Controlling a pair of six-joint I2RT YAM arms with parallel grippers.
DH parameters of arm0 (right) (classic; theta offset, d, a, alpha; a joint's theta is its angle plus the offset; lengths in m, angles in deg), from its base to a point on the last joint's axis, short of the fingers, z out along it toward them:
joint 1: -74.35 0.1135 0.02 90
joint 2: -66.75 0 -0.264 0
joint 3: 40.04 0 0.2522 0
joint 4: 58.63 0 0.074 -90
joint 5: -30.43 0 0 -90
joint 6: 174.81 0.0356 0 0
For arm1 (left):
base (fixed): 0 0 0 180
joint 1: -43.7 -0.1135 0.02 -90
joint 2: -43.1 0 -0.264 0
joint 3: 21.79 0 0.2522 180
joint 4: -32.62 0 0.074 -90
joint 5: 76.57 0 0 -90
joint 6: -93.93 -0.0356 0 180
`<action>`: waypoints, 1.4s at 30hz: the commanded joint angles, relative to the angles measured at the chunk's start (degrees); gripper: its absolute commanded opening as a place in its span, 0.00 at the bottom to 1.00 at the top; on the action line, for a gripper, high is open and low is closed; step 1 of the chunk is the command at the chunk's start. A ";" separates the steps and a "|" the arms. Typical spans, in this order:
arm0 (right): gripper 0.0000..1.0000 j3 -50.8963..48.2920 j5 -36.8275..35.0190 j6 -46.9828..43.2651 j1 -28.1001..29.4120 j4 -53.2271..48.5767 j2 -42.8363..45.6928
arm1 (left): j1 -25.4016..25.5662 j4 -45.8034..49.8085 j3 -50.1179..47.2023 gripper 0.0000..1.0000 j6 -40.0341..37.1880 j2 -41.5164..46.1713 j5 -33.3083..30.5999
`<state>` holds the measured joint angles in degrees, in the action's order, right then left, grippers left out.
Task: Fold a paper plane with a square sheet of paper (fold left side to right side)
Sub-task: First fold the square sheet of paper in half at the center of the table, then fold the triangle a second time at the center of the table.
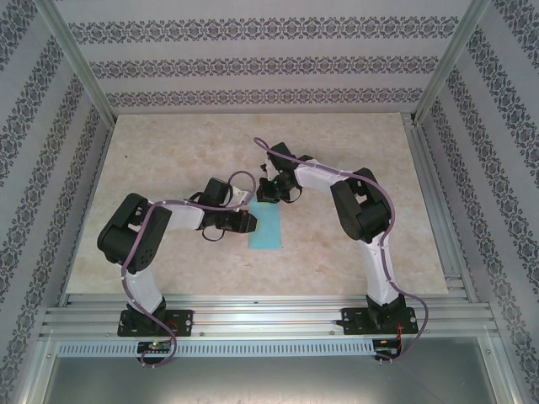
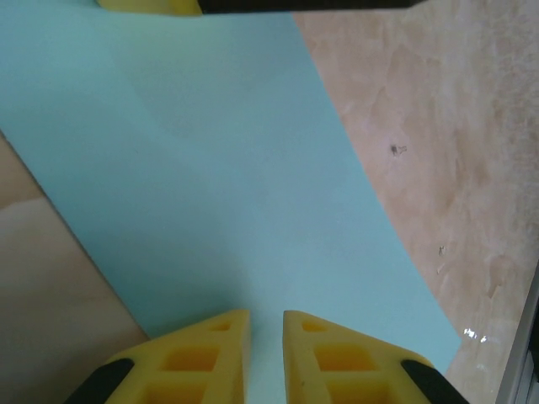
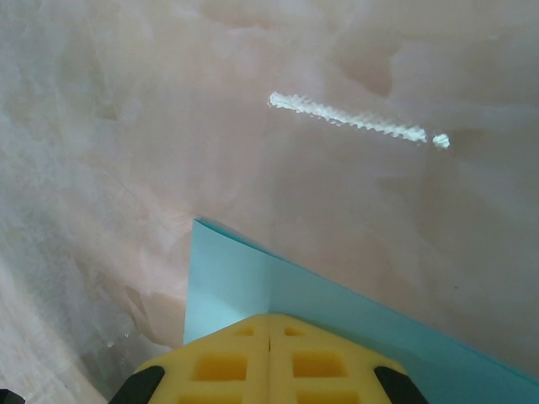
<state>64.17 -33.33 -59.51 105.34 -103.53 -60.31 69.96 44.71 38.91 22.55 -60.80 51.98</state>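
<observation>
Turquoise sheet (image 1: 266, 231) looks thin, limp, slippery; pinch an edge. Left fingers (image 2: 202, 358) narrowly parted over it, right fingers (image 3: 223, 362) pressed together.

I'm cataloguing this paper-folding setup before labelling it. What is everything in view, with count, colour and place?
sheet of paper: one, turquoise, narrow rectangle, mid-table between the arms
table: one, beige marbled, under everything
walls: three, white with grey pattern, around the table
frame rails: silver, along the near edge
left arm: one, white and black, near left
right arm: one, white and black, near right
left fingers: one pair, yellow, slightly apart over the paper
right fingers: one pair, yellow, shut, at the paper's corner
</observation>
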 commanded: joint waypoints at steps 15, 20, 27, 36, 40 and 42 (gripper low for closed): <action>0.06 1.03 -4.44 -2.09 -0.66 -5.39 -3.30 | 3.34 3.60 -9.33 0.17 -4.98 5.39 0.44; 0.06 1.21 -4.44 -2.18 -0.66 -5.61 -3.28 | 4.60 4.18 -12.75 0.17 -3.80 7.83 -0.32; 0.06 1.37 -3.18 -2.01 -0.66 -4.78 -2.54 | 6.43 2.73 -17.18 0.18 -0.24 15.65 0.02; 0.17 4.58 -2.60 -1.48 -0.66 -5.84 4.78 | 6.42 13.68 -9.64 0.37 -4.28 33.29 -7.26; 0.27 1.93 -4.86 -1.79 -1.15 -6.57 11.17 | 6.81 18.26 -6.96 0.46 -10.27 33.85 -14.58; 0.31 -1.66 -5.99 -1.45 -1.90 -6.10 14.82 | 7.88 19.34 -6.32 0.48 -12.54 33.24 -17.15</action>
<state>64.98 -36.54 -60.69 104.81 -109.19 -52.20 76.15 57.78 31.79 15.77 -26.92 40.92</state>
